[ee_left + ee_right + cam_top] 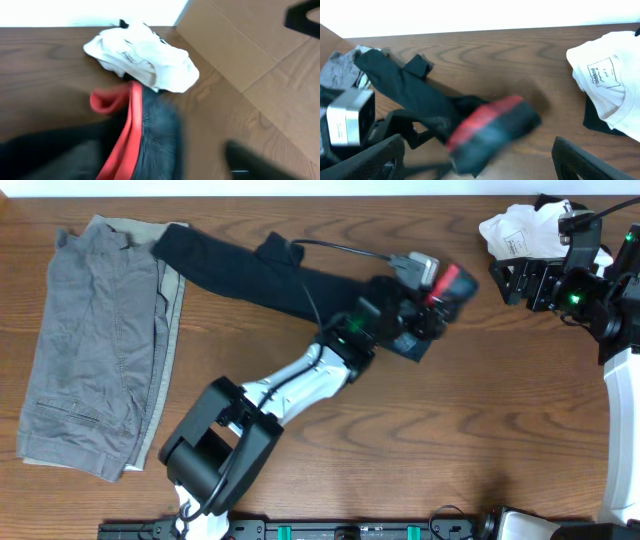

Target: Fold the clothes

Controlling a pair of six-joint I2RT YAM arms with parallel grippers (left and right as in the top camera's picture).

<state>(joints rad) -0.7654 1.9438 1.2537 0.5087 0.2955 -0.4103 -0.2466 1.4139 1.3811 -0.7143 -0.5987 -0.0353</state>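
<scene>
Two arms are over the brown wooden table (pixel 480 430). Far left is a folded grey cotton garment (pixel 95 345). The long black stretchy leggings (pixel 250 268) start at its top right corner and run diagonally to mid-table, with the coral-red waistband (pixel 447 280) bunched at the right end. The left gripper (pixel 432 300) is right over that waistband, fingers spread wide. The right gripper (pixel 507 280) is spread wide too and holding nothing, just beside a crumpled white garment (pixel 520 230) in the far right corner.

Matt black stretch-knit leggings (pixel 250 270), finely ribbed beside the coral-red band (pixel 131 130), under the left end effector (pixel 432 302), smooth wood-grain bench (pixel 420 440) with a soft sheen, crumpled white cloth garment (pixel 145 57) ahead of it, matt brown cardboard (pixel 235 45) beyond, creased grey woven cloth (pixel 95 350) far behind.
</scene>
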